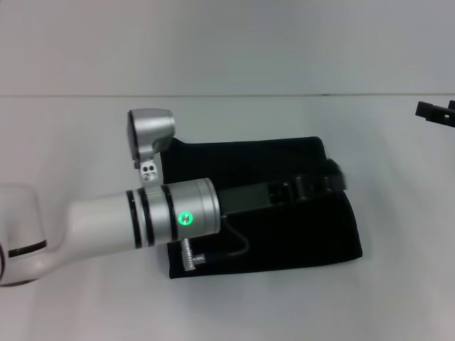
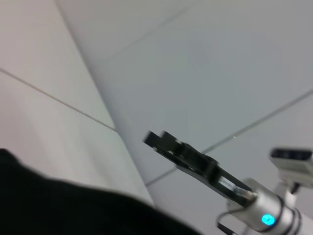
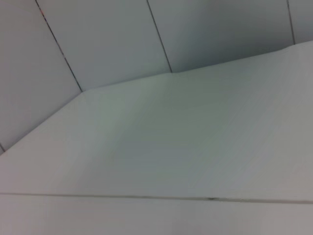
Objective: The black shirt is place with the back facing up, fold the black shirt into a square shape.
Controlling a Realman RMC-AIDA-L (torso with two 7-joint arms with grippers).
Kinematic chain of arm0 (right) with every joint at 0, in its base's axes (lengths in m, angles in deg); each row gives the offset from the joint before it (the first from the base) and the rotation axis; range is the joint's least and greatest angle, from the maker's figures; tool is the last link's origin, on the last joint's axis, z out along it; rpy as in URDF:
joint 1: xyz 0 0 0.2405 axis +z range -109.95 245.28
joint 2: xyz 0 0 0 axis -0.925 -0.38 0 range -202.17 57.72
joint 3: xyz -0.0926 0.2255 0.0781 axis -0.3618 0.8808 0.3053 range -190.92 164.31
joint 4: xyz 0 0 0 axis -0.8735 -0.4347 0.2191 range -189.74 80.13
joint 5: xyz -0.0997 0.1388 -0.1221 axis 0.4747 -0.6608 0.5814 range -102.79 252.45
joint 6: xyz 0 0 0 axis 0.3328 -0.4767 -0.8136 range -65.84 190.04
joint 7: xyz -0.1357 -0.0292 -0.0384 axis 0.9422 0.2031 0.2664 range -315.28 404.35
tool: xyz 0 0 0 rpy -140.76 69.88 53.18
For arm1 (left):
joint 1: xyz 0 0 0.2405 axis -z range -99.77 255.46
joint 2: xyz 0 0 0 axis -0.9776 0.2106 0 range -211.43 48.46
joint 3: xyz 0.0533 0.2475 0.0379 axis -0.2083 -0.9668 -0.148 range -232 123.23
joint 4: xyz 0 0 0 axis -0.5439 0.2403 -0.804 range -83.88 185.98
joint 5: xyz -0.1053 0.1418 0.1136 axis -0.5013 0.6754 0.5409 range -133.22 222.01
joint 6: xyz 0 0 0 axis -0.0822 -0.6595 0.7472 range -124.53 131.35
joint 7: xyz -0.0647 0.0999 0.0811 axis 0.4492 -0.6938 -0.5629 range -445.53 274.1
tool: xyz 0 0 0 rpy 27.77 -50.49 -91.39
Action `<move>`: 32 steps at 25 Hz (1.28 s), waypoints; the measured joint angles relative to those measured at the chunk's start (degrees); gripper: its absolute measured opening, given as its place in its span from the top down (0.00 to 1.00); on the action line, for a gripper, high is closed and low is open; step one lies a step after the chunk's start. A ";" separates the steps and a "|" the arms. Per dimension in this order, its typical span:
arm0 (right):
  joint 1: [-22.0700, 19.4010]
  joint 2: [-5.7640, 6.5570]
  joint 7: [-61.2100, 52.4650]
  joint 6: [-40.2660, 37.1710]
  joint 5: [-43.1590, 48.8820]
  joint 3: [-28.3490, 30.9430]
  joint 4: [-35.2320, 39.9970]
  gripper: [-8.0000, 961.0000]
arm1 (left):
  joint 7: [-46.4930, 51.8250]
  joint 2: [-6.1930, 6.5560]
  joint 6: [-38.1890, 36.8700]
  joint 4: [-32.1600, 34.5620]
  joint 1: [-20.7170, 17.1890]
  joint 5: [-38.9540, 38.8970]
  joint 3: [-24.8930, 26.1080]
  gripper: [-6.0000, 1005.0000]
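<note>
Black shirt lies mid-surface as a compact, near-square bundle; my left gripper reaches across it to its far right edge — I can't tell from the head view whether its fingers are released or pinching cloth, black on black. Right gripper sits at the far right, well apart, its state also unclear. I judge the fabric soft, light and limp — best pinched at an edge or corner through all layers, or it'll sag.
</note>
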 joint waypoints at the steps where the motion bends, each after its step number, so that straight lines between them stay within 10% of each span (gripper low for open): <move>1: -0.03 -0.06 0.00 0.00 0.12 -0.13 -0.04 0.05 | -0.21 0.00 0.00 -0.21 0.20 0.00 -0.07 0.87; 13: -0.75 1.97 -10.21 -5.41 0.55 -7.74 -0.24 0.05 | -2.35 0.11 -6.04 -0.58 2.76 0.04 -0.17 0.60; 32: 6.90 2.77 -27.12 -13.72 6.32 -14.05 -10.44 0.05 | -16.14 2.48 -15.73 26.30 -10.92 0.48 -16.38 0.05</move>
